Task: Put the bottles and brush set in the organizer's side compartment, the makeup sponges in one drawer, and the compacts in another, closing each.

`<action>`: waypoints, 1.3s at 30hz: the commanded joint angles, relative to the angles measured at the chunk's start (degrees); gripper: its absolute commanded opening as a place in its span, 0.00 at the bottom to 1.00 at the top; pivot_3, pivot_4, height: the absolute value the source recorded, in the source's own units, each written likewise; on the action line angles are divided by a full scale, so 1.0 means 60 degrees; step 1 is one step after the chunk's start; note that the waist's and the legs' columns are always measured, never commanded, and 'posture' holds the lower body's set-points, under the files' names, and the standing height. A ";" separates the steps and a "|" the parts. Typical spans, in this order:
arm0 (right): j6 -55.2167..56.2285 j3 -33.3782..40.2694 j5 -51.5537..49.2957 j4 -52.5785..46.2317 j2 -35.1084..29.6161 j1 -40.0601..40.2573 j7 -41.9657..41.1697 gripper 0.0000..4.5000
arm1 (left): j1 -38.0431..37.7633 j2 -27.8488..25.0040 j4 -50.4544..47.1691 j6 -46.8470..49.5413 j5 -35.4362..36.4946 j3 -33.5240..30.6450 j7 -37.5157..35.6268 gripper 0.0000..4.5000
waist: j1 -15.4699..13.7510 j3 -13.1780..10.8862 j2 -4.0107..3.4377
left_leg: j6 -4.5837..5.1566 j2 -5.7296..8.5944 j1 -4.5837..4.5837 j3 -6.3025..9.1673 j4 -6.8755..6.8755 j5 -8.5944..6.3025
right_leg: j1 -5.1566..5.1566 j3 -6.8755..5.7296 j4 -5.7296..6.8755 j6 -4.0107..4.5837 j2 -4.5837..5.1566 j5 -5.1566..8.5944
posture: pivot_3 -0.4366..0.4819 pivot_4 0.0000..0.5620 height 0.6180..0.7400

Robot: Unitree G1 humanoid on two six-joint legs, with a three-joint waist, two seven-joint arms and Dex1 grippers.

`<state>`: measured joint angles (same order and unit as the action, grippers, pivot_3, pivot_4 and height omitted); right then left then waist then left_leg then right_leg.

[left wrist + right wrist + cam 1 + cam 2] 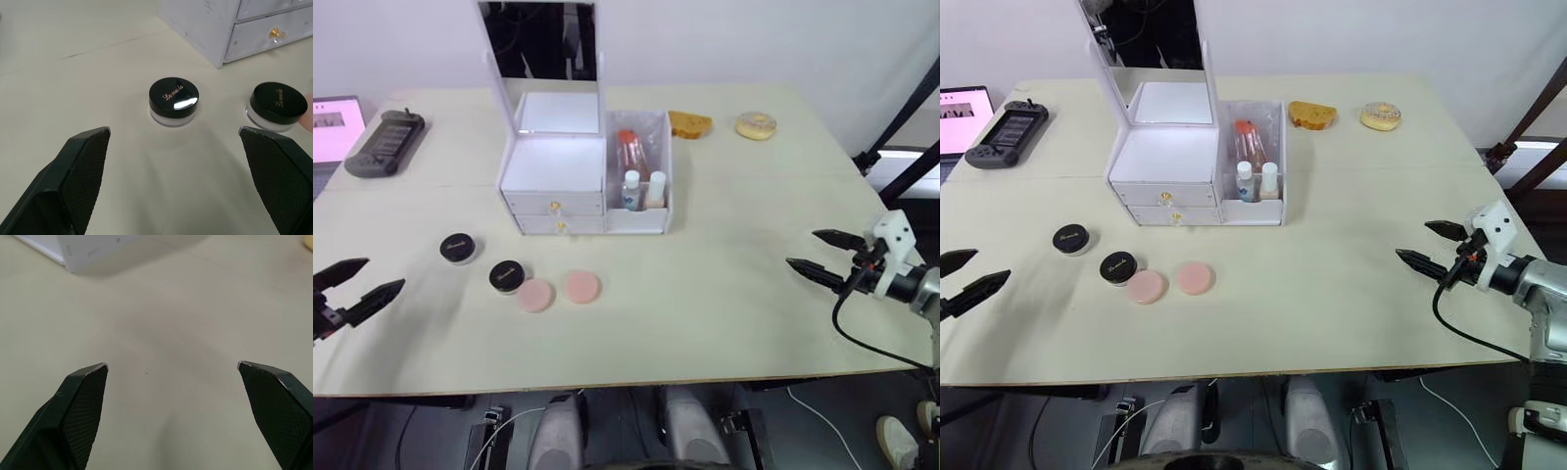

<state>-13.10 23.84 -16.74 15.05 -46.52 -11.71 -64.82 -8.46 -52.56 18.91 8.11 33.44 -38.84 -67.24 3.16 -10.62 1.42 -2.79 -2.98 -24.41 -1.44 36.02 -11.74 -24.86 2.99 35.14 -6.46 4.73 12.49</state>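
- Desk (724,294), pale cream, spans almost the whole head view and carries everything.
- Organizer (558,176) stands at upper centre of the frame with its mirror (540,41) upright; both gold-knobbed drawers (554,208) are shut.
- Side compartment (641,171) forms the organizer's right side; the two white-capped bottles (631,191) stand in it, with a reddish-orange item (628,147) just behind them.
- Game controller (385,142) lies at upper left, next to a lit screen (335,122) at the frame's edge.
- Right hand (822,253) hovers at right of the frame, fingers spread apart, holding nothing.
- Left hand (362,279) hovers at lower left, fingers likewise apart and empty, aimed toward the compacts.
- Two pastries (756,125) sit at upper right.
- Makeup sponges (558,290), two pink rounds, lie side by side below the organizer.
- Compacts (459,248), two black cases, lie left of the sponges; the nearer one (507,276) is just beside the left sponge.
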 commanded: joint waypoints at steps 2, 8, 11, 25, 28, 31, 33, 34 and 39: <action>-0.0232 0.0218 -0.0633 -0.0459 -0.0311 -0.0289 0.0088 1.00 | -0.0245 -0.0016 -0.0469 0.0089 0.0052 -0.0411 0.0119 0.99 | 0.0032 0.0000 0.0000 | 0.0005 0.0000 0.0000 0.0000 -0.0003 0.0003 | 0.0000 0.0000 0.0000 -0.0001 0.0000 0.0001 | 0.48 0.27 0.98; -0.2557 -0.0582 -0.2456 -0.3354 -0.0400 -0.0752 -0.0335 1.00 | -0.0751 0.1296 -0.3537 0.1208 0.0914 -0.0316 0.1537 0.99 | 0.0122 -0.0002 0.0001 | 0.0014 -0.0009 -0.0003 0.0003 -0.0003 0.0008 | 0.0004 -0.0002 0.0001 -0.0002 -0.0005 0.0001 | 0.48 0.27 0.98; -0.3024 -0.1348 -0.2755 -0.4415 -0.0392 -0.1342 -0.0257 1.00 | -0.0923 0.2487 -0.5288 0.1341 0.1157 -0.0068 0.2757 0.99 | 0.0126 -0.0001 0.0008 | 0.0014 -0.0011 -0.0001 0.0008 0.0004 0.0008 | 0.0012 -0.0004 0.0004 -0.0002 -0.0007 0.0001 | 0.48 0.27 0.98; -0.3846 -0.3439 -0.2606 -0.5875 -0.0229 -0.3619 0.0571 1.00 | 0.0678 0.6277 -0.8516 0.1591 -0.2287 0.4826 0.8162 0.99 | -0.0183 0.0026 0.0063 | 0.0019 0.0013 -0.0004 0.0021 0.0057 0.0011 | 0.0052 0.0001 -0.0002 -0.0003 -0.0013 -0.0001 | 0.48 0.27 0.98; -0.4012 -0.3487 -0.2675 -0.5995 -0.0280 -0.3725 0.0665 1.00 | 0.1210 0.6677 -0.8111 0.1562 -0.2664 0.5409 0.8590 0.99 | -0.0179 0.0025 0.0062 | 0.0020 0.0012 -0.0003 0.0026 0.0053 0.0010 | 0.0053 -0.0002 -0.0003 -0.0004 -0.0017 0.0000 | 0.48 0.27 0.98; -0.4092 -0.3496 -0.2710 -0.6086 -0.0298 -0.3807 0.0740 1.00 | 0.1500 0.6855 -0.7867 0.1489 -0.2940 0.5683 0.8808 0.83 | -0.0161 0.0025 0.0062 | 0.0022 0.0010 0.0001 0.0033 0.0043 0.0011 | 0.0050 -0.0003 0.0000 -0.0006 -0.0027 0.0000 | 0.48 0.27 0.98; -0.4141 -0.3488 -0.2707 -0.6125 -0.0328 -0.3843 0.0792 1.00 | 0.1652 0.6948 -0.7713 0.1437 -0.3080 0.5761 0.8951 0.72 | -0.0140 0.0025 0.0062 | 0.0022 0.0010 0.0001 0.0034 0.0040 0.0011 | 0.0049 -0.0003 0.0000 -0.0007 -0.0029 0.0001 | 0.48 0.27 0.98; -0.4174 -0.3483 -0.2702 -0.6141 -0.0338 -0.3858 0.0823 1.00 | 0.1719 0.6992 -0.7643 0.1403 -0.3123 0.5799 0.8989 0.72 | -0.0140 0.0025 0.0062 | 0.0022 0.0009 0.0000 0.0034 0.0040 0.0011 | 0.0049 -0.0003 -0.0001 -0.0007 -0.0029 0.0001 | 0.48 0.27 0.98; -0.4217 -0.3484 -0.2696 -0.6249 -0.0378 -0.3846 0.0913 1.00 | 0.2118 0.7311 -0.7103 0.1142 -0.3313 0.6068 0.9121 0.72 | -0.0184 0.0025 0.0063 | 0.0022 0.0011 -0.0001 0.0034 0.0048 0.0011 | 0.0051 -0.0003 -0.0001 -0.0007 -0.0028 0.0001 | 0.48 0.27 0.98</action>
<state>-38.55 1.56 -32.34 -20.79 -47.99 -33.70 -59.81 3.37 -9.09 -23.32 16.63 14.15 -2.93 -13.02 2.06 -10.47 1.80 -2.66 -2.91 -24.42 -1.23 36.31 -11.67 -24.55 2.97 35.13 -6.50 4.56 12.49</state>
